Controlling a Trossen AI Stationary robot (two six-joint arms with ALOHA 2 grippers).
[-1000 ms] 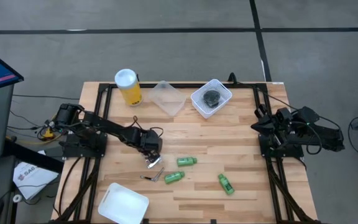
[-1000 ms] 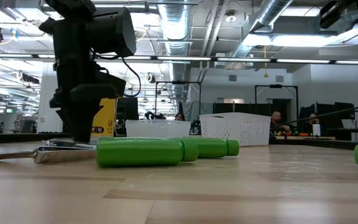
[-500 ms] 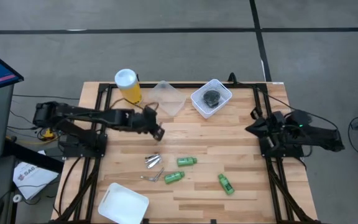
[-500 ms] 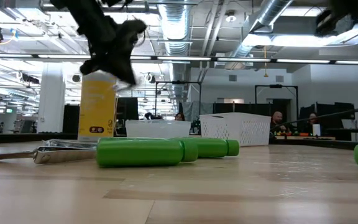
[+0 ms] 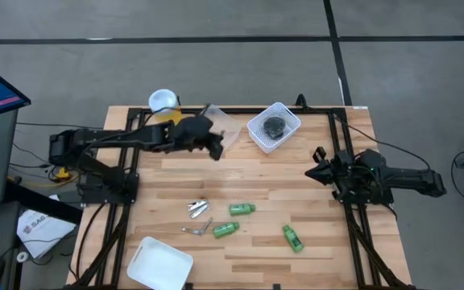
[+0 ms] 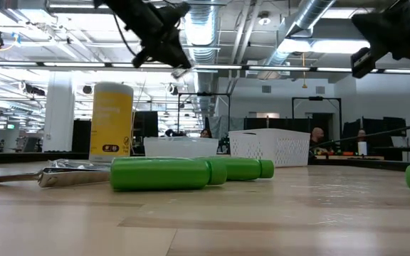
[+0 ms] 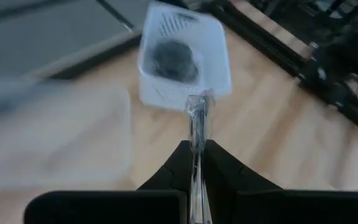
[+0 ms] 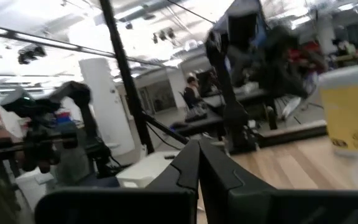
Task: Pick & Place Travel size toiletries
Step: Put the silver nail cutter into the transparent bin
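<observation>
My left gripper (image 5: 215, 148) is raised over the table's far middle, beside the clear tub (image 5: 221, 126), and is shut on a slim silvery tube (image 7: 197, 121). It also shows high up in the low view (image 6: 171, 51). Three green mini bottles (image 5: 242, 209) (image 5: 225, 229) (image 5: 293, 238) lie on their sides on the table. More silvery tubes (image 5: 197, 208) (image 5: 199, 229) lie flat left of them. Dark round pieces (image 5: 274, 125) lie in the white basket (image 5: 290, 121). My right gripper (image 5: 313, 172) is shut and empty at the right side, above the table. My left gripper pinches the silvery tube (image 7: 196, 140) between its two fingers. The tube lies along the fingers and its free end (image 7: 199, 102) sticks out past the fingertips. The fingers slant down from the table's left. The tube is lifted clear of the table.
A tall yellow canister with a white lid (image 5: 164, 109) stands at the far left. A white tub (image 5: 159, 264) sits at the near left edge. Dark frame rails (image 5: 337, 137) run along the table's sides. Bare wood lies between the basket and the bottles.
My left gripper has risen from the tubes on the table with one silvery tube and gone toward the far edge and right, to the clear tub. The other tubes and bottles have stayed put. My right gripper has moved a little toward the table's middle.
</observation>
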